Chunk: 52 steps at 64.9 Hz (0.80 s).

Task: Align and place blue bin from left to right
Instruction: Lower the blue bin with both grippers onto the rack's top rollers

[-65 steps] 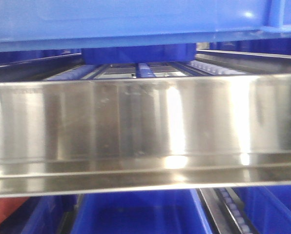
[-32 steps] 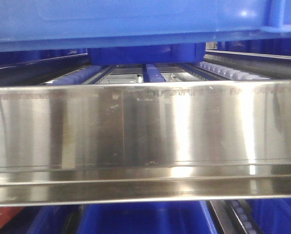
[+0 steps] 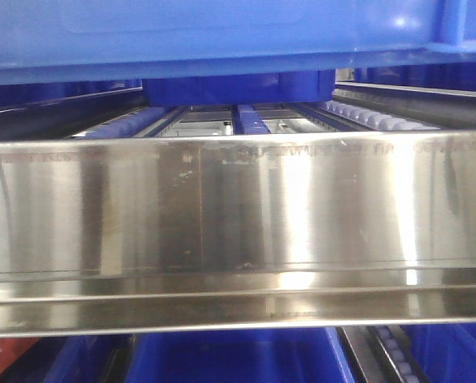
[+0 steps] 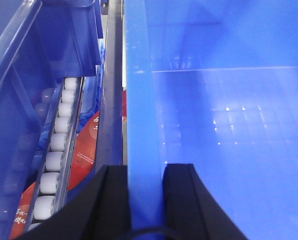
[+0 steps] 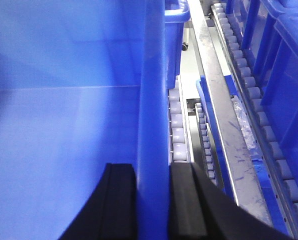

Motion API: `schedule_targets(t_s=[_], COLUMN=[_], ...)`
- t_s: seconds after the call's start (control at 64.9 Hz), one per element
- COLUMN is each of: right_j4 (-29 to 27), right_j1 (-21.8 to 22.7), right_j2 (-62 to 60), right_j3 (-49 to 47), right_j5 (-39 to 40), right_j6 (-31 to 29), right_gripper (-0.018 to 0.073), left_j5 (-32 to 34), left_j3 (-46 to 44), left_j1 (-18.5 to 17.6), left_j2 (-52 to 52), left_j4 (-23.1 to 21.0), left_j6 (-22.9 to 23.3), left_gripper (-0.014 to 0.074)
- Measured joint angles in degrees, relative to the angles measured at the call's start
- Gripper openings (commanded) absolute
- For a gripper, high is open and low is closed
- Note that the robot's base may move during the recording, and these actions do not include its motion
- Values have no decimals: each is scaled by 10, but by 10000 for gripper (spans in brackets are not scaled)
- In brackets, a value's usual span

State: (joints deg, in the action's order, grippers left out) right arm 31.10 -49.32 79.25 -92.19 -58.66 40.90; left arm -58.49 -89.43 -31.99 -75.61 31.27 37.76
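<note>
Pinching with black fingers (image 4: 109, 200): left gripper (image 4: 145, 172) clamped across left wall of bin (image 4: 229, 125), right gripper (image 5: 153, 172) across right wall. Held raised, base just above steel rail (image 3: 238, 207), rollers (image 5: 176, 130) beneath. Versus earlier: rail lower and further right in front view, bin fixed in frame; nothing shifted over last half second. Reads as repositioning finished, alignment near, lowering still to do. Glossy smooth plastic, thin straight walls, faint grid on floor. Mirror-like steel, streaky glare. Pale round rollers in rows.
</note>
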Motion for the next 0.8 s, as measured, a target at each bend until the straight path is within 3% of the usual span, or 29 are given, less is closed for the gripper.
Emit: schedule_targets(t_s=[0.385, 0.801], right_j4=[0, -12], right_j1=[1, 65], right_j2=[0, 50], right_j3=[0, 0], right_j5=[0, 18], right_j6=[0, 1], right_gripper=[-79, -79], left_j5=[4, 54], left_j3=[0, -8], left_j1=[0, 29], left_j2=[0, -76], left_j4=[0, -50], left_j6=[0, 0], left_gripper=[-111, -111])
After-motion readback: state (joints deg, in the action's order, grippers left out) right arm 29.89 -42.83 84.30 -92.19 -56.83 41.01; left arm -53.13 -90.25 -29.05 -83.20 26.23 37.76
